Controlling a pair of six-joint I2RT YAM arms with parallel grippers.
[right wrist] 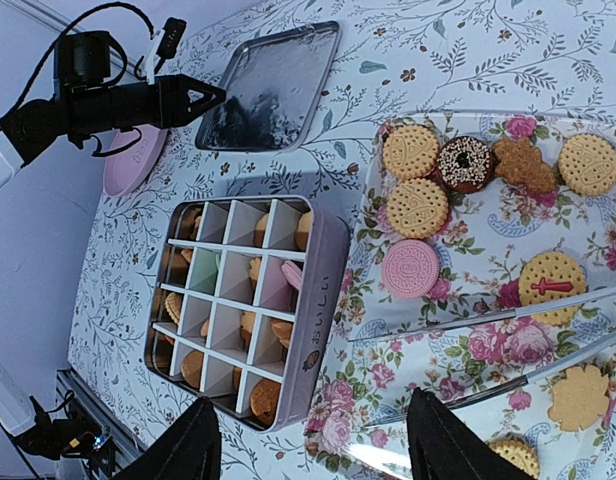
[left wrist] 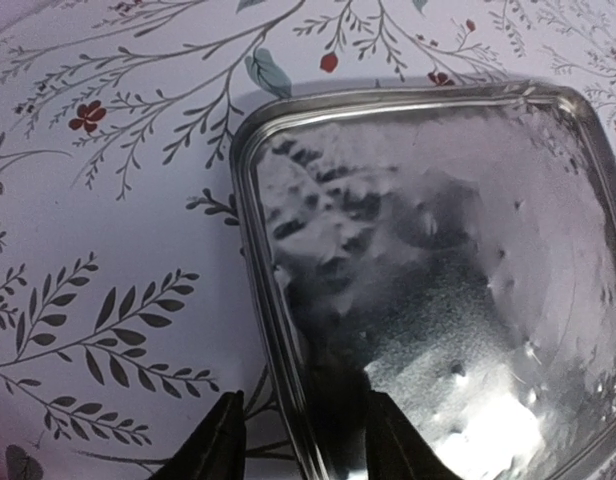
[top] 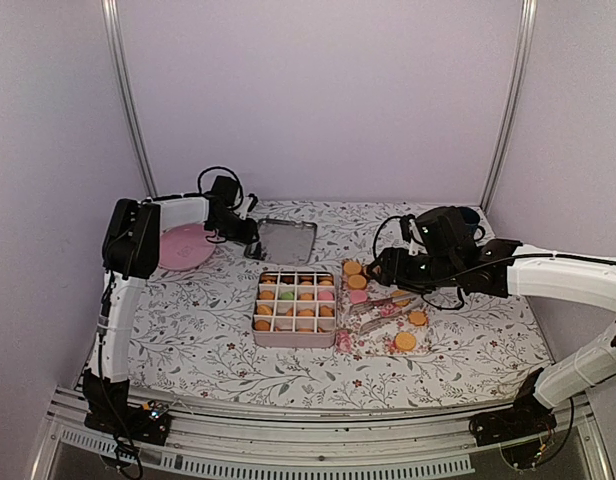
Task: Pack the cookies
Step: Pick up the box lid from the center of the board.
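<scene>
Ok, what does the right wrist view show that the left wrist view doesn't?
Right wrist only: the divided tin partly filled with cookies, more of them on the floral tray, the tongs and the pink plate. Left wrist only: a close look at the silver lid, its rim running between the left fingers. Both: that lid, those fingers and the leafy tablecloth.

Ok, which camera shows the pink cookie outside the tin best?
Right wrist. The pink cookie is large and sharp there, lying flat on the floral tray with its stamped face visible. Top external shows it only as a small pink spot. Left wrist does not show it.
</scene>
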